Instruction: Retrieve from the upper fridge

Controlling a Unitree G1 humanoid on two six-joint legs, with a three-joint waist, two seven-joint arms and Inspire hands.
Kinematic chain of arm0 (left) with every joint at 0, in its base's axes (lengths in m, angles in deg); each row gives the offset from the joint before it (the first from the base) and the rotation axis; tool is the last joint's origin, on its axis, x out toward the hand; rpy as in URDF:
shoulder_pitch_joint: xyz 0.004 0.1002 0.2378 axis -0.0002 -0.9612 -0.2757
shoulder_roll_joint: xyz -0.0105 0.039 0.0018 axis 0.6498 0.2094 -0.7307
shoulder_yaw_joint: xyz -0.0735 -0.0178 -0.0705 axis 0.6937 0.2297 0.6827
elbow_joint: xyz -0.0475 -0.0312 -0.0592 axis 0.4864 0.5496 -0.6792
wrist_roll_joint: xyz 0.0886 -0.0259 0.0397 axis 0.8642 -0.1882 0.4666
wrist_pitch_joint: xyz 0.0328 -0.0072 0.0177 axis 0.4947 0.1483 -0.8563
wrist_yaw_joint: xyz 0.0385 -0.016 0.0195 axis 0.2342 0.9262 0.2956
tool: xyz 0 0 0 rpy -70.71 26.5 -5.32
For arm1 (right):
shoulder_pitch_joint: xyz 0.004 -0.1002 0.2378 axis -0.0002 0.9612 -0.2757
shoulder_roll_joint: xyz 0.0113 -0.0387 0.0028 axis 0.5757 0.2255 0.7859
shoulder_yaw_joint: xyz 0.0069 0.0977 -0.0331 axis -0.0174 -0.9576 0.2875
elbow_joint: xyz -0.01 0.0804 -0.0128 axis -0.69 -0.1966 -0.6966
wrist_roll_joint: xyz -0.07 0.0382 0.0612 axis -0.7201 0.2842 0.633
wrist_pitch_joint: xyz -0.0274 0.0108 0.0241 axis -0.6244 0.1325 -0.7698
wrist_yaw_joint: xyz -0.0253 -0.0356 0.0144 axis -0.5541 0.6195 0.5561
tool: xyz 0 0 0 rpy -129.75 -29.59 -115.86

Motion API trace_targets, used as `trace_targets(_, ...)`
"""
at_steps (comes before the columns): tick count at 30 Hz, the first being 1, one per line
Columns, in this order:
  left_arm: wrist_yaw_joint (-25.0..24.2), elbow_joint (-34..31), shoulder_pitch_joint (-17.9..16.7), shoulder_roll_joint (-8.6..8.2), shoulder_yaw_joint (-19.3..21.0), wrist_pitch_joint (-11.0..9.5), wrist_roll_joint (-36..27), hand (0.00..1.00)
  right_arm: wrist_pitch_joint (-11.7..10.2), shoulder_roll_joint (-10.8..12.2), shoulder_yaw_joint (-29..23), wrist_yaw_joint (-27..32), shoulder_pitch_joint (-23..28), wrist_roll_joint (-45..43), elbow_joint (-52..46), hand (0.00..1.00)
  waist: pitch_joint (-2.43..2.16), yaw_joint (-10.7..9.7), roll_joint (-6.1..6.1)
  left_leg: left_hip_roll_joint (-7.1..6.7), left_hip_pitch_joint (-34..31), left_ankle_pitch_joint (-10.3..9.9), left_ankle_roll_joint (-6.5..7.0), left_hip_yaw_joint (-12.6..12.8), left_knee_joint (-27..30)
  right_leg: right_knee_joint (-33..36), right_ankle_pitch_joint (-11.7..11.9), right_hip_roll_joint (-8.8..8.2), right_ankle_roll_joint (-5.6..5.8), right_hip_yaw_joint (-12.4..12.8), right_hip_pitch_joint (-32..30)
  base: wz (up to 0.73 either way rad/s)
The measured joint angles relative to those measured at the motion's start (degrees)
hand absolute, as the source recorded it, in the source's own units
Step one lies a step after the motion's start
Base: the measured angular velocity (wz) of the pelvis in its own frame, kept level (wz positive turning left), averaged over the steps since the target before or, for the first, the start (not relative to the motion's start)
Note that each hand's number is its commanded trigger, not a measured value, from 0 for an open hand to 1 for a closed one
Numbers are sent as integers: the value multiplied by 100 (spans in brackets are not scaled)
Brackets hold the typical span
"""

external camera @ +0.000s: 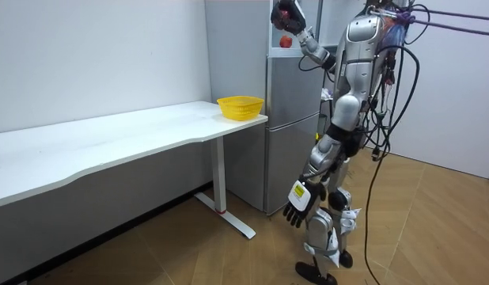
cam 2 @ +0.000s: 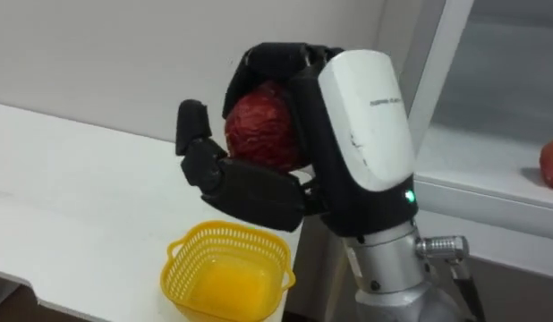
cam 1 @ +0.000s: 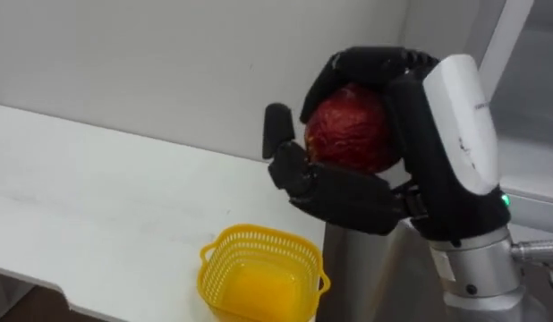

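Fruit [cam 1: 353,130], red and round, sat gripped in our right hand [cam 1: 429,179] mid-frame, already out of the fridge [external camera: 292,127]; next, we judged, a careful lowering into the yellow basket [cam 1: 259,237] below. Our left hand [external camera: 298,207] hung slack.

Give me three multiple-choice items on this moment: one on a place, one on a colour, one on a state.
1. The yellow basket sits: A on the floor; B on the white table's corner; C on a shelf.
2. The held fruit is: A green; B red; C yellow.
3. The right hand is: A shut on the fruit; B open, empty; C flat on the table.
Answers: B, it rests at the table edge beside the fridge; B, its skin is dark red; A, fingers and thumb curl round it.
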Motion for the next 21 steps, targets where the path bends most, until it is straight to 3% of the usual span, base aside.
trace_targets(6,-106,-22,14,7,13,-16,42,0,29,-29,0,-203,-21,-298,542,100,-7,210,-67,-7,-58,0,1,-71,3,-1,-1,-15,1,-135,-24,7)
trace_targets(11,-126,-20,17,34,14,-13,42,0,49,-30,39,-246,-22,-451,972,100,-18,270,-95,-27,-92,3,5,-137,3,-2,-2,-28,3,-185,-46,5)
trace_targets(21,-84,-27,19,66,12,11,38,0,280,-95,404,-249,-22,-594,1673,100,14,489,-160,-69,-150,12,21,-270,13,1,-4,-50,6,-290,-42,6)
